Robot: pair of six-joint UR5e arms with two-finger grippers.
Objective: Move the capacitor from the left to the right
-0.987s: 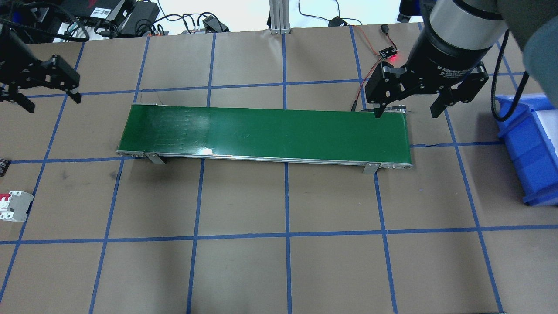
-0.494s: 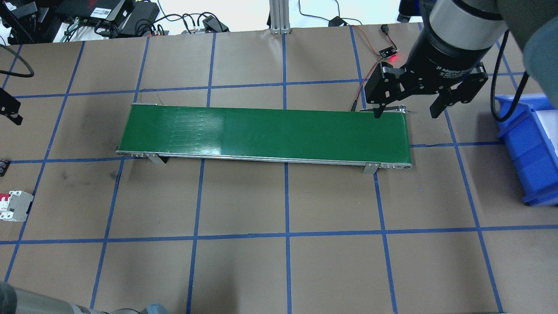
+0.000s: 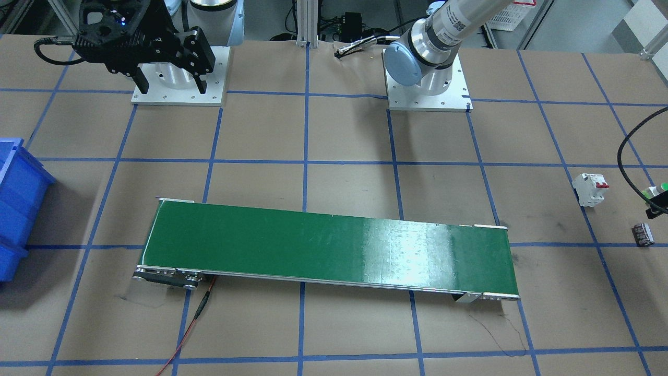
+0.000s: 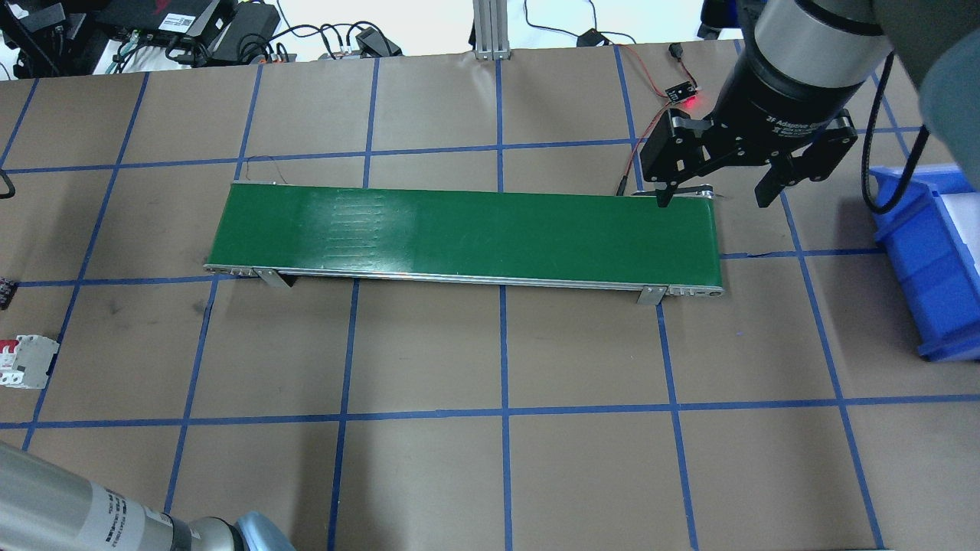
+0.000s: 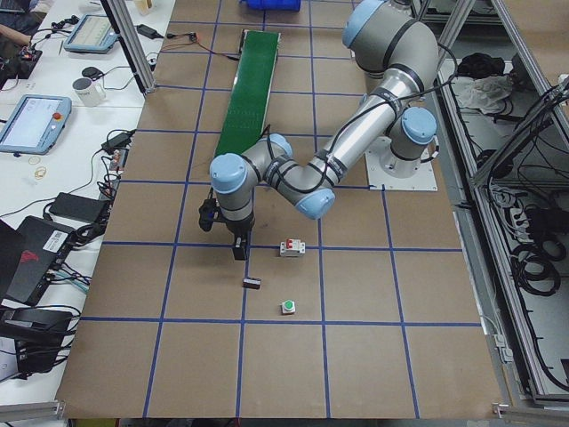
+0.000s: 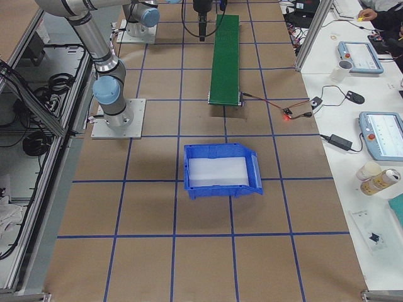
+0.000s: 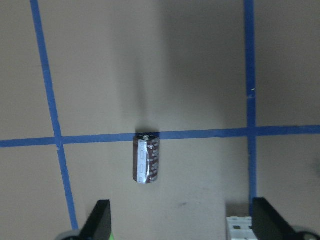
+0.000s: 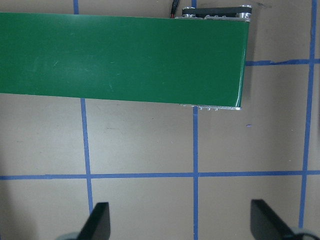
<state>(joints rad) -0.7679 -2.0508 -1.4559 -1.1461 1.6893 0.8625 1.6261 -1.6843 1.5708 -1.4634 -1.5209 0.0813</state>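
The capacitor (image 7: 146, 161) is a small dark brown cylinder with a pale stripe. It lies on the table against a blue tape line. It also shows in the front view (image 3: 643, 233), the left side view (image 5: 252, 283) and at the overhead view's left edge (image 4: 4, 293). My left gripper (image 7: 182, 222) is open and empty above the table, and the capacitor lies a little beyond its fingertips. My right gripper (image 4: 716, 197) is open and empty above the right end of the green conveyor belt (image 4: 467, 233).
A white breaker with red switches (image 3: 589, 189) and a green-capped push button (image 5: 288, 307) lie near the capacitor. A blue bin (image 4: 926, 260) stands at the table's right. A sensor board with a red light (image 4: 681, 96) sits behind the belt. My left arm's link (image 4: 76, 520) crosses the bottom left.
My left gripper has moved left out of the overhead view, and its arm link has come in at the bottom left corner. The right arm has not moved.
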